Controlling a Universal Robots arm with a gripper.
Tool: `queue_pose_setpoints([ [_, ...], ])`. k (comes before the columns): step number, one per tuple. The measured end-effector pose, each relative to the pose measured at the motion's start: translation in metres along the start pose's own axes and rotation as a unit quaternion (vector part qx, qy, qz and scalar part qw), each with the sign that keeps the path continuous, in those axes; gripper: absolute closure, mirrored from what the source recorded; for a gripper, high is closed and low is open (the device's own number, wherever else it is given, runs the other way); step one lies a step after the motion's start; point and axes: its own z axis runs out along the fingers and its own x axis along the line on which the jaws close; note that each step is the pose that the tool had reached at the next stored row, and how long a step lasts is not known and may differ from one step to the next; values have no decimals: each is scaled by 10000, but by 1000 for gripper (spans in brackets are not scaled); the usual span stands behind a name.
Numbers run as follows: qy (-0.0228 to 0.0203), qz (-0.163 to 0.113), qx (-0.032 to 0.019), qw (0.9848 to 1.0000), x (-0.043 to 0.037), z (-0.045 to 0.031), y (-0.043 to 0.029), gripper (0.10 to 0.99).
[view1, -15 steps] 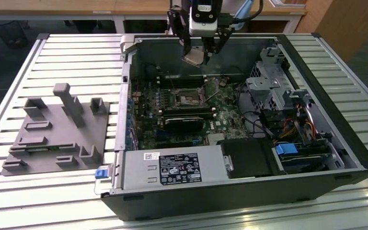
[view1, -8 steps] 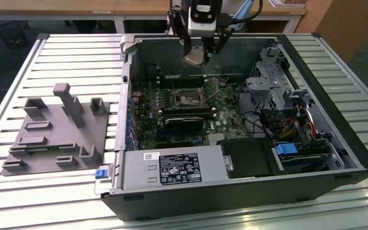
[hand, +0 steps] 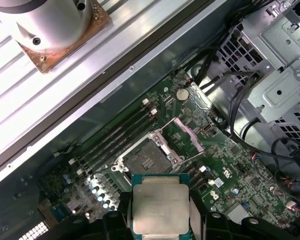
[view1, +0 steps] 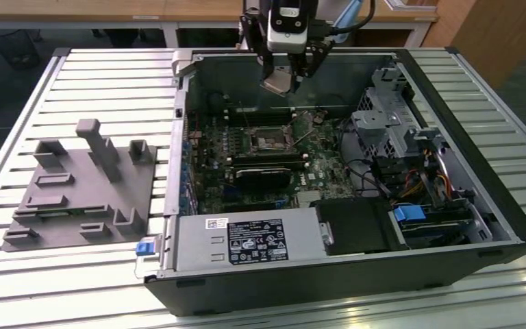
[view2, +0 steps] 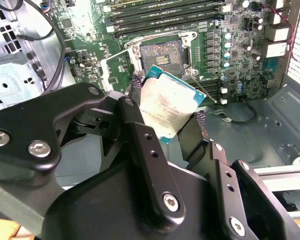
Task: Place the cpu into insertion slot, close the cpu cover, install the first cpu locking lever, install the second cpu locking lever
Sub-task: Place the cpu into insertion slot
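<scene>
While the grey fixture (view1: 80, 185) lies on the slatted worktop (view1: 107, 75) at the exterior view's left, my arm hangs straight down over the open computer case (view1: 336, 284). My gripper (view1: 286, 74) is clamped on the tilted cpu (view1: 278, 82), above the insertion slot (view1: 268, 140) and clear of it. The cpu cover (hand: 187, 134) is flipped open.

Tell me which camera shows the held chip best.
The first wrist view: the chip faces the camera, its metal top nearly whole. The second wrist view shows it tilted and partly hidden. The exterior view shows it from afar.
</scene>
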Motion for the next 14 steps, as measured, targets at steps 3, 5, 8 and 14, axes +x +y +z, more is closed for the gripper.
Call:
queue_pose_setpoints([
  [3,-3,39,-1,10000,0,1,0,545],
  [5,-6,63,-1,10000,0,2,0,545],
  [8,-9,101,-2,9999,0,3,0,545],
  [14,-16,184,-4,9998,0,6,-1,545],
])
